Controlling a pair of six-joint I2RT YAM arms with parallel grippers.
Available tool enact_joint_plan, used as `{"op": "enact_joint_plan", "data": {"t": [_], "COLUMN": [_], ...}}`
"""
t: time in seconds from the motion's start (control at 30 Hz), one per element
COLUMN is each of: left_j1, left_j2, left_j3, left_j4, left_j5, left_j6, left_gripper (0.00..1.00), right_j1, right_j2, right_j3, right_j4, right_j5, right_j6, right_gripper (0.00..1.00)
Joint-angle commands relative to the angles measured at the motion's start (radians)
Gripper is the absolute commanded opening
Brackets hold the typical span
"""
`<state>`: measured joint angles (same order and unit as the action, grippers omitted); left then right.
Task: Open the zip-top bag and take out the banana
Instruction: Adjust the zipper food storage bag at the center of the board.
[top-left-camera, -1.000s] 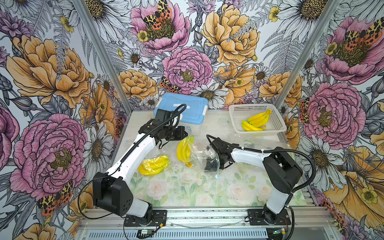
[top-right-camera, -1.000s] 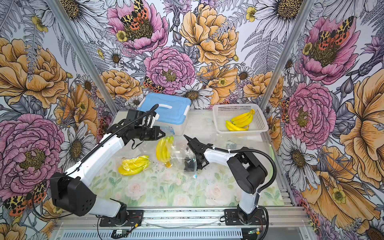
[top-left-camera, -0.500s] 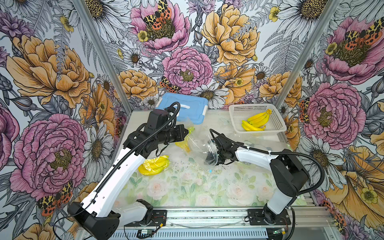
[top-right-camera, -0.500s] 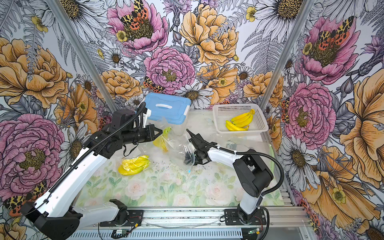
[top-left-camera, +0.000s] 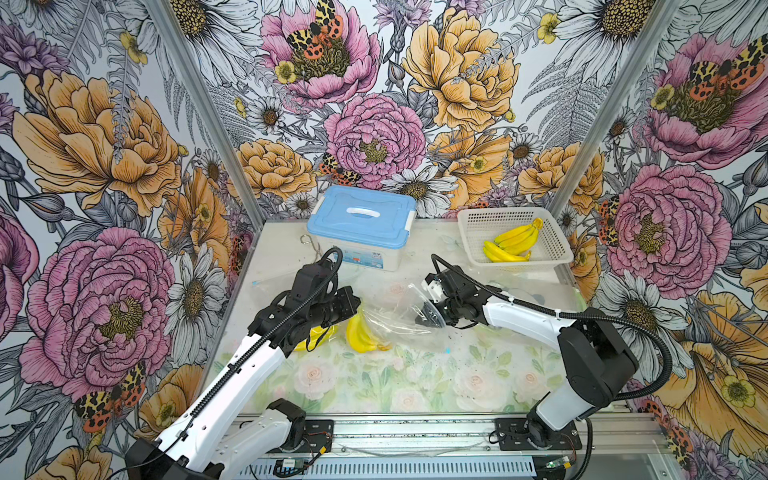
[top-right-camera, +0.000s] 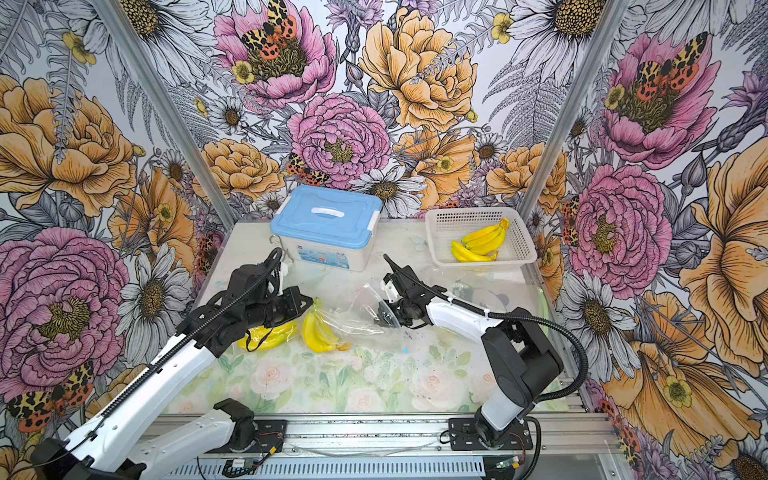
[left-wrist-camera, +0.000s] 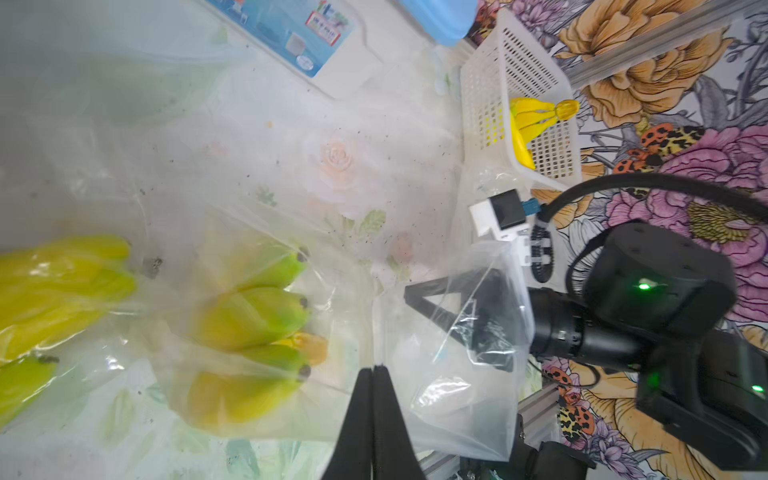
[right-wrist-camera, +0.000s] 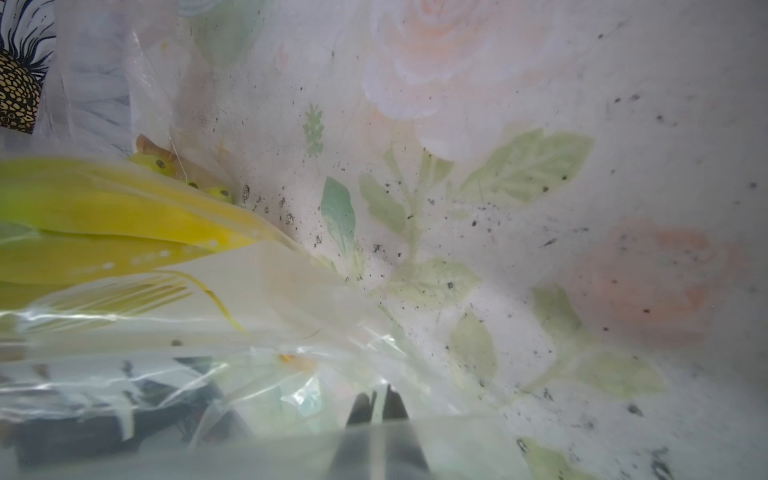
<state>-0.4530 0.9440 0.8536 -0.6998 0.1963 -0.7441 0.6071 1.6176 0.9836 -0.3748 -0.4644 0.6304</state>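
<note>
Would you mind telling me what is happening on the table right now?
Both arms are working on a clear zip-top bag. The left gripper is shut on one edge of it, and the right gripper is shut on the film at the opposite side, so the bag is stretched between them. The banana bunch is inside, at the left gripper's end, not yet taken out.
</note>
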Motion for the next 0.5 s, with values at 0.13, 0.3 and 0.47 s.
{"op": "enact_joint_plan", "data": {"t": [0.13, 0.3, 0.47], "left_j1": [0.121, 0.342, 0.434], "left_j2": [-0.096, -0.126, -0.069], "left_j3": [-0.145, -0.096, 0.03], "left_j4": [0.153, 0.132, 0.008], "left_j5": [0.06, 0.165, 0.206], "left_j6": [-0.106, -0.036, 0.093], "left_gripper": [0.71, 0.99, 0.99], "right_j1": [-0.006, -0.007, -0.006], "right_j2": [0.044, 0.132, 0.166], "right_j3": [0.009, 0.031, 0.041], "right_j4": [0.019, 0.018, 0.017], "right_j5": [-0.025, -0.03, -0.029], "right_j6": [-0.019, -0.029, -0.045], "right_gripper": [0.12, 0.12, 0.11]}}
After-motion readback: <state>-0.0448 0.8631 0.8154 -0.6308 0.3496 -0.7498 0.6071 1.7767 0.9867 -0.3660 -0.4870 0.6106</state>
